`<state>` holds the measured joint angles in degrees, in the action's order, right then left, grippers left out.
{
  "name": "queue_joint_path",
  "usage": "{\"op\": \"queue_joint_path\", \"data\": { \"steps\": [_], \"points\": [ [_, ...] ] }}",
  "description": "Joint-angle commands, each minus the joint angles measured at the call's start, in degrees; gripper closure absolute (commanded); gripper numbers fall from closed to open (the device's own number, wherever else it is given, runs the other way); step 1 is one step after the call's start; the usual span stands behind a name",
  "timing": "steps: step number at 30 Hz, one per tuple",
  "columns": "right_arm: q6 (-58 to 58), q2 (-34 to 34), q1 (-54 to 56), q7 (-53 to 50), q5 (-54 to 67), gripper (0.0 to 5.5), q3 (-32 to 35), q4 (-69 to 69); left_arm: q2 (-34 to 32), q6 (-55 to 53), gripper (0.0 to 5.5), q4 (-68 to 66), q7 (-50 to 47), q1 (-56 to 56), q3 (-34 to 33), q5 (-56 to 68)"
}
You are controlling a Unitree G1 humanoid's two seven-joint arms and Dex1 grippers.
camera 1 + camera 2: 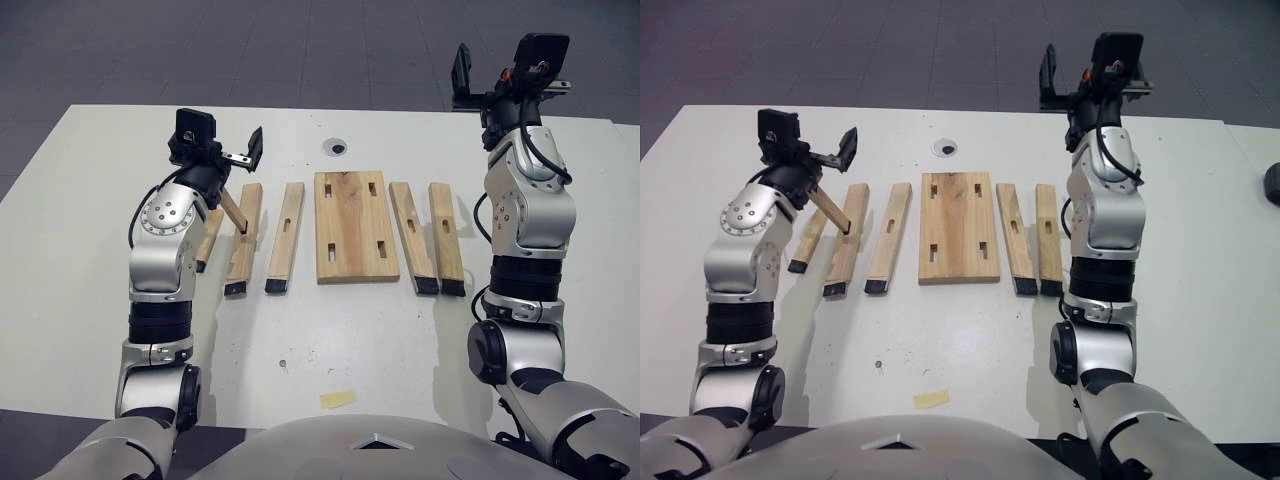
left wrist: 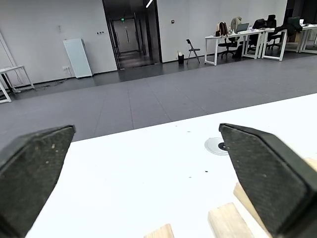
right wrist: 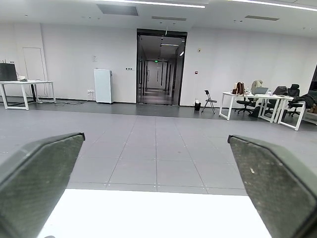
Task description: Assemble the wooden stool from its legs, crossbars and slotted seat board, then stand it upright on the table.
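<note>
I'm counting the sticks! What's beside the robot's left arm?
A wooden piece with a dark tip lies on the table. Its far end shows beside the left arm, so its full length is visible.

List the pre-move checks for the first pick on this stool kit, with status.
1. Left gripper open, empty: ok.
2. Right gripper open, empty, raised clear of parts: ok.
3. Pale slotted wooden seat board flat, uncovered: ok.
4. Black-tipped wooden legs flat beside it, left pair, right pair: ok.
5. Thin wooden crossbar tilted up off outer left leg; seated in slot: cannot tell.
6. Short wooden piece close beside left arm; clear to grasp: not ok.
</note>
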<state>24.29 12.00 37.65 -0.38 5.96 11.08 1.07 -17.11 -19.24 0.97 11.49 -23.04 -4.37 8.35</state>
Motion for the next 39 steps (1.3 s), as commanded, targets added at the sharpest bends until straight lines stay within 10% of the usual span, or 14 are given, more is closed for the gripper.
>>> {"op": "queue_joint_path", "data": {
  "steps": [1, 13, 22, 39],
  "points": [
    [-0.31, 0.53, 0.72, 0.7, 0.18, 0.1, -0.18, 0.86, 1.33, 2.53, 0.11, -5.38, 0.06, -1.37, 0.97, -1.29],
    [-1.1, 1.01, 0.93, 1.15, -0.01, 0.1, 0.06, 1.81, -2.31, 3.36, 0.11, 0.26, -0.98, -9.38, -4.91, -0.1],
    [-1.13, 1.48, 0.9, 1.06, 0.15, 0.1, 0.43, 2.18, -0.83, 0.25, 0.11, -8.5, 2.86, 6.5, 5.05, -5.39],
    [-1.72, 1.41, 0.51, 0.99, 0.26, 0.1, 0.34, 2.55, -5.93, 3.79, 0.11, -5.44, 1.24, -13.57, -4.65, -2.99]
  ]
}}
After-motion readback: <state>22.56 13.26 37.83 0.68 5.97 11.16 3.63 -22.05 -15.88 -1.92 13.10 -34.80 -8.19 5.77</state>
